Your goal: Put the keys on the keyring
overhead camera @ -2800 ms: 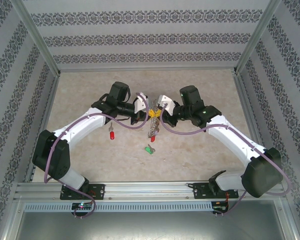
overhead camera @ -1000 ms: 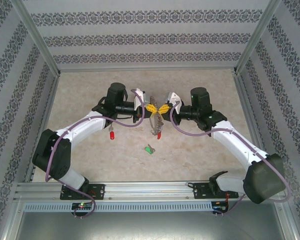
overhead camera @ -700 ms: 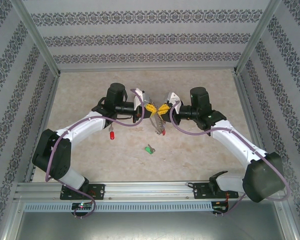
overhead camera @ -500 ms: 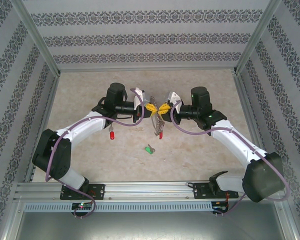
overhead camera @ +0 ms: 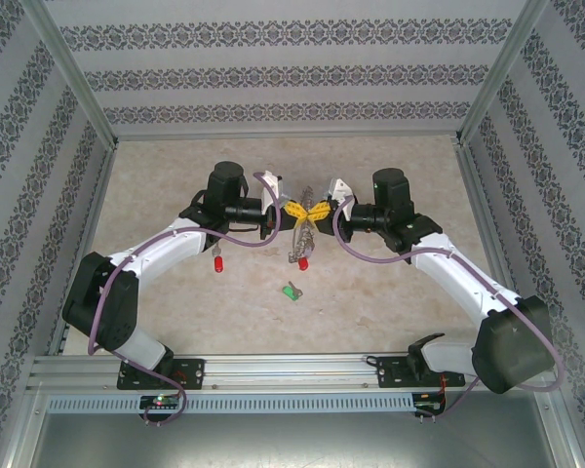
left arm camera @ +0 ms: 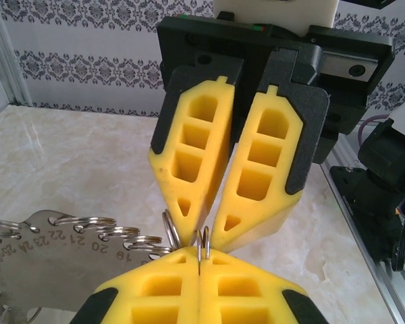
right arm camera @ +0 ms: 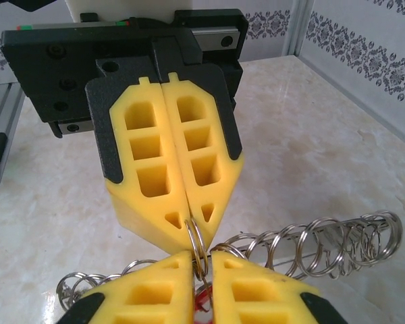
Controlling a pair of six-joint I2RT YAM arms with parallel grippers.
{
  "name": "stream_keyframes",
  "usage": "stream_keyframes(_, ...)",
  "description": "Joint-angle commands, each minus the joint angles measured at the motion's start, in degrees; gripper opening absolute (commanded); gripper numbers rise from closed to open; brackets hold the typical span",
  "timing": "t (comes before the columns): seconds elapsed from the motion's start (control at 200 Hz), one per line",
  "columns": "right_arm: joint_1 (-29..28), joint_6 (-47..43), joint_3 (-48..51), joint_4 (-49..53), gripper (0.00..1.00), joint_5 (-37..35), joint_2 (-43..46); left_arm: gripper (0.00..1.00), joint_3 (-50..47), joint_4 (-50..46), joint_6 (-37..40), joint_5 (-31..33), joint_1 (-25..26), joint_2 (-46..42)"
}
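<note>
Above the beige marbled table (overhead camera: 175,175), the left gripper (overhead camera: 291,209) pinches a thin silver ring of the keyring (overhead camera: 301,239) tight. The right gripper (overhead camera: 317,210), its yellow foam fingers (left arm camera: 189,158) slightly parted, meets it tip to tip; whether it grips is unclear.

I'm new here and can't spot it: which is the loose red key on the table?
Start at the left arm's white forearm on the beige table. Just inside it lies the red key, alone on the bare surface. The nearby loose tag is green, and the keyring hangs between both grippers.

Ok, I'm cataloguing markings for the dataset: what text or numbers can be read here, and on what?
"19", "20", "21", "22", "23", "24", "25": stamped along the edge of the metal plate, seen upside down from the left wrist.
Further numbers at the plate's left end: too blurred.
Red key tag, green tag: too small.
</note>
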State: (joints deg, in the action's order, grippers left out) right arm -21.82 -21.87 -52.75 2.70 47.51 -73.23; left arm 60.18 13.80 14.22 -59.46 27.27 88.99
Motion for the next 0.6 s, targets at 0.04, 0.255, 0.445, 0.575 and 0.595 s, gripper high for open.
stream_keyframes(0.04, 0.64, -0.85, 0.38, -1.09, 0.0, 0.14, 0.18, 0.0, 0.22, 7.67, -1.86, -4.46, 0.86, -2.61)
stream_keyframes(0.255, -0.88, -5.52, -3.32, 6.38, 0.0, -3.44, 1.32, 0.04, 5.41, -14.35, 12.68, -2.41, 0.93, -2.53)
stream_keyframes(0.445, -3.24, -8.21, -5.9, 11.07, 0.0, -7.59, 1.87, 0.17, 10.38, -28.01, 21.33, 0.29, 0.97, -0.74)
stream_keyframes(0.575, -4.65, -9.12, -8.08, 14.08, 0.0, -9.42, 1.59, 0.18, 12.4, -31.7, 23.72, 0.86, 1.36, 0.29)
stream_keyframes(0.595, -4.79, -8.74, -8.27, 14.12, 0.0, -9.53, 1.58, 0.18, 12.84, -32.48, 24.37, 1.11, 1.51, 0.43)
